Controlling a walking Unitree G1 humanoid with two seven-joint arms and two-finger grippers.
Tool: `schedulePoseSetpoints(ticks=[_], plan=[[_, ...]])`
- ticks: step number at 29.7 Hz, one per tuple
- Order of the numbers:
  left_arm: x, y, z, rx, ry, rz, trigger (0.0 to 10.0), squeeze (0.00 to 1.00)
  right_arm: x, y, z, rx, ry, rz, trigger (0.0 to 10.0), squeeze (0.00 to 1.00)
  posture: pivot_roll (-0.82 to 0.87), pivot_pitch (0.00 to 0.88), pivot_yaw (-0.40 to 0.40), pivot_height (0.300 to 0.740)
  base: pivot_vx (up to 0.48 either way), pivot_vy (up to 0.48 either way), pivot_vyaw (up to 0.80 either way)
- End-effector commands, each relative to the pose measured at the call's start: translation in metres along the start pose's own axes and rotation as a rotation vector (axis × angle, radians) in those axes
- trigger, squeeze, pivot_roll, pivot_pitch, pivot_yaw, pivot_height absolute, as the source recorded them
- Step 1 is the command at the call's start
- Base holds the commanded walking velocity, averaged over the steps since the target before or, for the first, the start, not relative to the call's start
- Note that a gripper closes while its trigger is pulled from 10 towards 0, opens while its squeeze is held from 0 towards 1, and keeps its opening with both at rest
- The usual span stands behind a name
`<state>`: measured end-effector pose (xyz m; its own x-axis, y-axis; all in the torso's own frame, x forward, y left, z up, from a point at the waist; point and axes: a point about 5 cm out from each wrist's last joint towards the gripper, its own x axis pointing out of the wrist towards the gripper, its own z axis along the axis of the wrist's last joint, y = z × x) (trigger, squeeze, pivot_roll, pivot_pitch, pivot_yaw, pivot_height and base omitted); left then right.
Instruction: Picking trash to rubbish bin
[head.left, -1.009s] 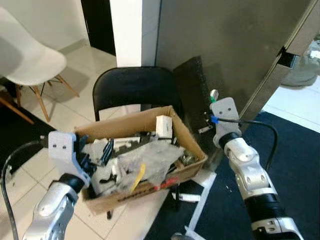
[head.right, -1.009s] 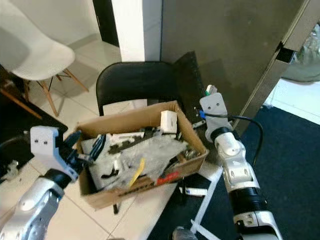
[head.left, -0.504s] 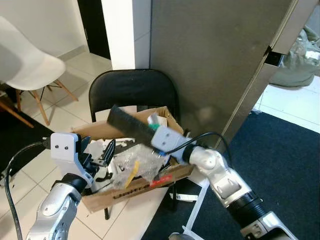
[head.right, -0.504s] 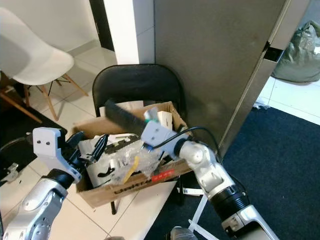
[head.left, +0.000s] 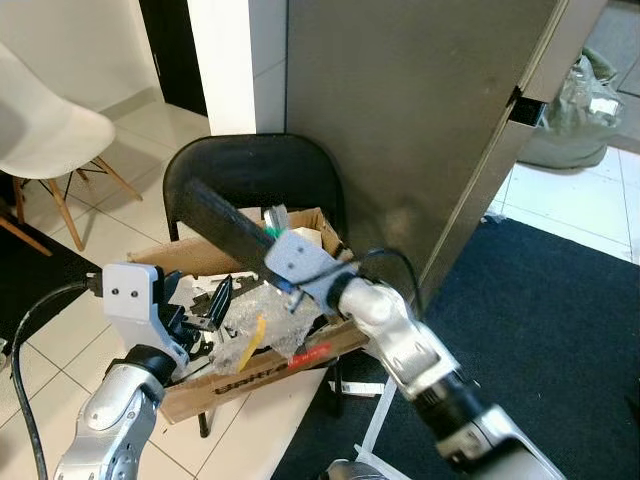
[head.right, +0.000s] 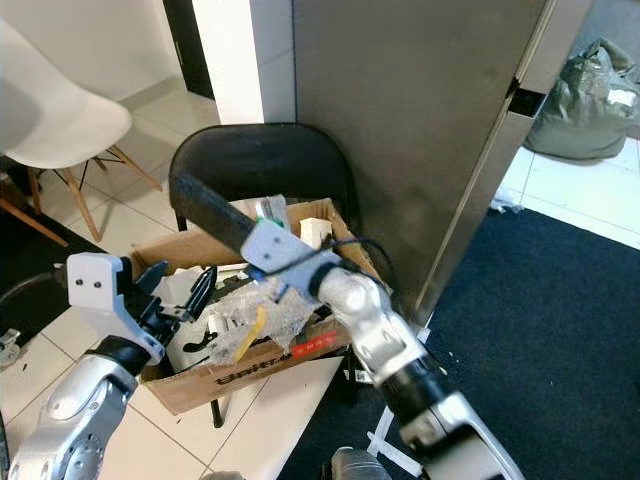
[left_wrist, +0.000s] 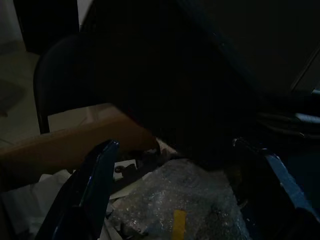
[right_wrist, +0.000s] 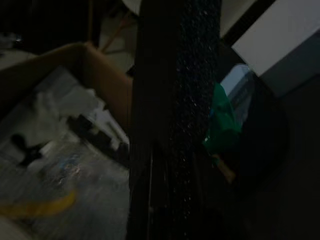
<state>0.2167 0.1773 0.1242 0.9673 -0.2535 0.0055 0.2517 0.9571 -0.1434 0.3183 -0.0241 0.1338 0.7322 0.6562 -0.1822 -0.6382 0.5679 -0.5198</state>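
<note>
A cardboard box (head.left: 252, 374) of trash rests on a black folding chair (head.left: 250, 180). It holds bubble wrap (head.left: 268, 318), a yellow strip (head.left: 251, 335) and white scraps. My right gripper (head.left: 264, 238) is shut on a long black foam slab (head.left: 217, 223), held slanting above the box's back edge. In the right wrist view the foam slab (right_wrist: 175, 115) runs along the fingers, beside a green piece (right_wrist: 220, 120). My left gripper (head.left: 205, 305) stands open at the box's left side, its fingers (left_wrist: 96, 184) spread over the bubble wrap (left_wrist: 190, 200).
A grey partition (head.left: 400, 120) rises right behind the chair. A white chair (head.left: 50, 140) stands at the far left on pale tiles. Dark blue carpet (head.left: 560, 320) lies to the right, white paper strips (head.left: 375, 425) lie on the floor under the box, and a grey bag (head.left: 575, 110) sits beyond.
My right arm has swung from beside the partition leftward over the box, carrying the black foam slab. The camera has shifted a little. The left gripper has stayed by the box.
</note>
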Motion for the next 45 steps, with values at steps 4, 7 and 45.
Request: schedulePoseSetpoints(ticks=[4,7,45], plan=[[0.001,-0.003,0.002,-0.001,-0.017,0.006,10.0,0.0,0.007,-0.007,-0.01,-0.045,0.07,-0.025,10.0,0.0,0.0,0.0,-0.068,0.74,0.0,0.0,0.0],[0.0,-0.003,0.003,-0.002,-0.02,0.01,10.0,0.0,0.008,-0.006,-0.015,-0.109,0.099,0.0,10.0,0.0,0.0,0.0,-0.072,0.74,0.0,0.0,0.0],[0.006,0.0,0.002,0.029,-0.008,-0.007,10.0,0.0,-0.11,-0.104,-0.09,0.536,0.036,-0.45,10.0,0.0,-0.08,0.0,-0.035,0.74,0.0,0.0,0.0]])
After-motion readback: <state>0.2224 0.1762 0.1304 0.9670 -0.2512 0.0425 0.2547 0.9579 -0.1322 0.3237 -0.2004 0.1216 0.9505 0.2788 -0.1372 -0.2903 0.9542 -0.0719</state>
